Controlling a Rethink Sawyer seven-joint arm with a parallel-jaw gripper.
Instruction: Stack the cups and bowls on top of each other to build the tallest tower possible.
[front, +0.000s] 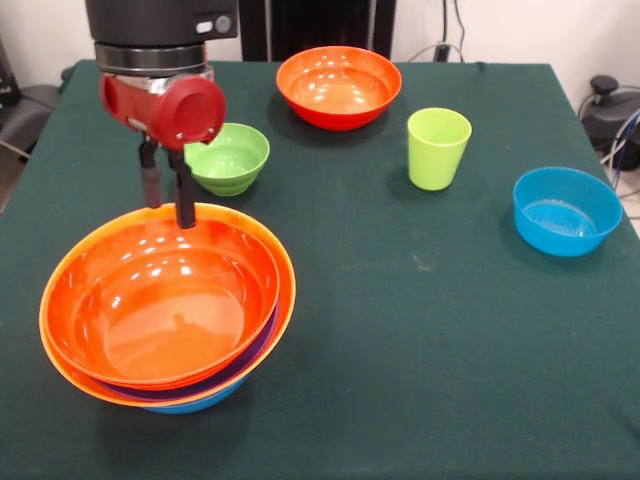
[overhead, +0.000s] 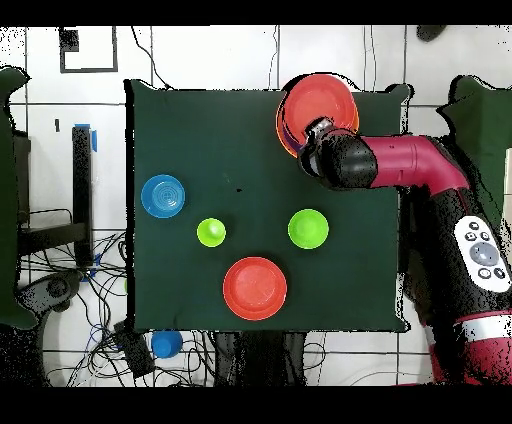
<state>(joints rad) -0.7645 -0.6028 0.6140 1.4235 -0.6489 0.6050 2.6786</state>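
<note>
A table covered in dark green cloth (front: 420, 330) carries everything. Near one corner rests a nested stack of glossy plastic bowls (front: 165, 305) — a red-orange bowl uppermost, then a wide orange rim, a purple sliver, and a blue base touching the cloth. Just beyond it stands a small lime-green plastic bowl (front: 230, 158). At the far edge lies a single red-orange plastic bowl (front: 339, 86). A lime-green tapered plastic tumbler (front: 438, 148) stands upright, well apart from the stack — and a lone blue plastic bowl (front: 566, 210) rests near the opposite side edge.
</note>
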